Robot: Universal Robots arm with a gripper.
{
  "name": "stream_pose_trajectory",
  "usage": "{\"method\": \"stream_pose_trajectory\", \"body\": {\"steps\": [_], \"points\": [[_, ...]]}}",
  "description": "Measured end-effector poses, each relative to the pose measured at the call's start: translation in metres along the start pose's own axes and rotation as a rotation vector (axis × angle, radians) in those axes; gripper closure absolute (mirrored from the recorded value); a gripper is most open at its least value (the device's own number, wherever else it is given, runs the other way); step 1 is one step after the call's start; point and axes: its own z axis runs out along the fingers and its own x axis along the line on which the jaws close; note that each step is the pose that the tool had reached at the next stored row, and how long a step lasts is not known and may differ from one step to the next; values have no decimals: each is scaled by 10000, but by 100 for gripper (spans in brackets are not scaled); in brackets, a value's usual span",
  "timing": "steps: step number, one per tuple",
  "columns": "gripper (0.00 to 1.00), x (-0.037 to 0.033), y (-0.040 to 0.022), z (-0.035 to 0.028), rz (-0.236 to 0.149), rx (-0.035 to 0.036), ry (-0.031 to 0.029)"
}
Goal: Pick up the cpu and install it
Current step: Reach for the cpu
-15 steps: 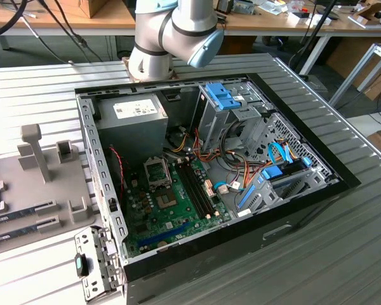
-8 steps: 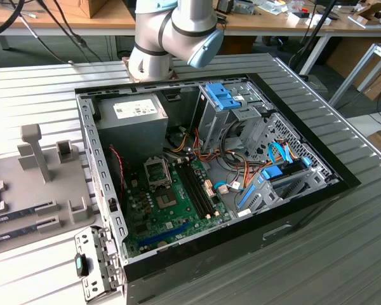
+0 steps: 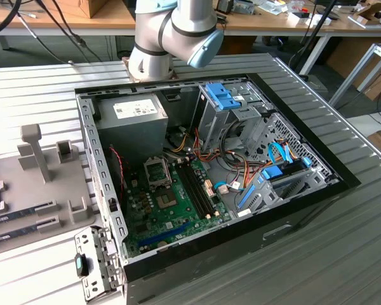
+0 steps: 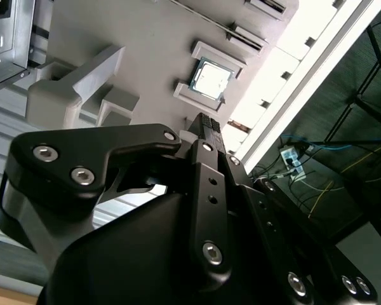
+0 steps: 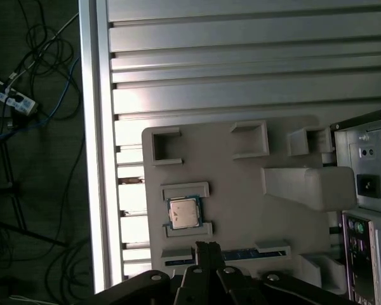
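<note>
Gripper: the black gripper has its fingers closed together and holds nothing; in the second wrist view its ribbed tip hangs above the tray, apart from it.
Nearest thing: a long thin strip lies in a slot of the tray, near the fingertips in the first wrist view.
Cpu: the cpu, a small silvery square with a green rim, lies flat in a shallow pocket of the grey tray, near the gripper and untouched; the second wrist view shows it too.
Pocket: raised lips bracket two opposite sides of the chip; the other two sides look open.
Surroundings: the tray rests on the slatted table at the exterior view's left of the open computer case, with the green motherboard inside.
Step in hand: reaching for the chip, by my reading.
Doing it well: I judge the fingers need to open, centre over the chip, come down level, and close on the open sides, clear of the lips.
</note>
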Motion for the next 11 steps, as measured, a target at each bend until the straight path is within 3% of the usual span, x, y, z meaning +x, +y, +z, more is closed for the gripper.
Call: {"method": "stream_pose_trajectory", "body": {"steps": [11], "points": [[89, 40, -3, 5, 0, 0, 0]]}}
